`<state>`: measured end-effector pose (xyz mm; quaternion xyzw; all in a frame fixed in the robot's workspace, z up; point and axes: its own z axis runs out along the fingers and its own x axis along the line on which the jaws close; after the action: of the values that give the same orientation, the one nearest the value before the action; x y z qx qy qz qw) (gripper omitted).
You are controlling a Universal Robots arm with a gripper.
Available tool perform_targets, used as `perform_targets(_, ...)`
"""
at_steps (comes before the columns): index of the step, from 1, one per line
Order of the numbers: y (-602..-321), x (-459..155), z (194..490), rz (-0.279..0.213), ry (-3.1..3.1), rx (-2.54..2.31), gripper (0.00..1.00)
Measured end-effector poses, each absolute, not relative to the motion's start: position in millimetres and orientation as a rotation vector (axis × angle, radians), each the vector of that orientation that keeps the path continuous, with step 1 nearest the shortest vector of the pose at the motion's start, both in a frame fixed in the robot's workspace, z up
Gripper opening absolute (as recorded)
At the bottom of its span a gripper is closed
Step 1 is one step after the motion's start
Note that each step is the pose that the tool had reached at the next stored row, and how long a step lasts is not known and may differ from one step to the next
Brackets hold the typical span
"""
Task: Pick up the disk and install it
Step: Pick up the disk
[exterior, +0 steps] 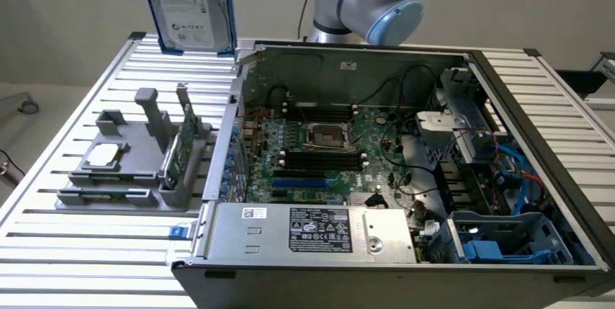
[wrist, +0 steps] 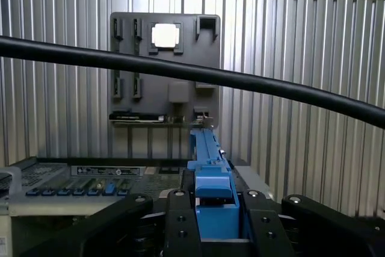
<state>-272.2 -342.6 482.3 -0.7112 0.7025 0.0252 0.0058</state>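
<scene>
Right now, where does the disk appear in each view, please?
Exterior view: the disk is upright in the air, at the exterior view's upper left.
Wrist view: the disk is edge-on, its blue rail inside the gripper.
Shared landmark: the grey holder.

Legend: we mark silver ribbed aluminium table (exterior: 96, 245), slats running left to right in exterior view; wrist view shows same slatted top (wrist: 301, 88). Two items lie directly on slats.

- Toward exterior view's left: flat dark-grey plastic fixture plate with upright posts and slots (exterior: 144, 152) (wrist: 165, 70).
- Toward exterior view's right: large open dark metal computer case (exterior: 336, 284), interior facing up, taking larger share of table top.

We see plate and case near but apart, with strip of bare slats between.
</scene>
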Motion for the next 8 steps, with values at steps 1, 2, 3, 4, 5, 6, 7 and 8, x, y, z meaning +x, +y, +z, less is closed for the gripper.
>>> perform_targets(1,-342.7,-267.6,482.3,0.079,2.199,-2.226,0.33)
perform_targets(2,-342.8,-263.1,482.4,0.079,2.199,-2.226,0.33)
perform_targets(3,-342.9,-258.7,482.5,0.080,2.199,-2.226,0.33)
perform_targets(4,-343.0,-254.2,482.6,0.080,2.199,-2.226,0.33)
perform_targets(5,-343.1,-249.7,482.6,0.080,2.199,-2.226,0.33)
perform_targets(6,-343.3,-245.1,482.6,0.081,2.199,-2.226,0.33)
perform_targets(7,-343.3,-240.7,482.7,0.081,2.199,-2.226,0.33)
perform_targets(8,-343.5,-235.8,482.7,0.081,2.199,-2.226,0.33)
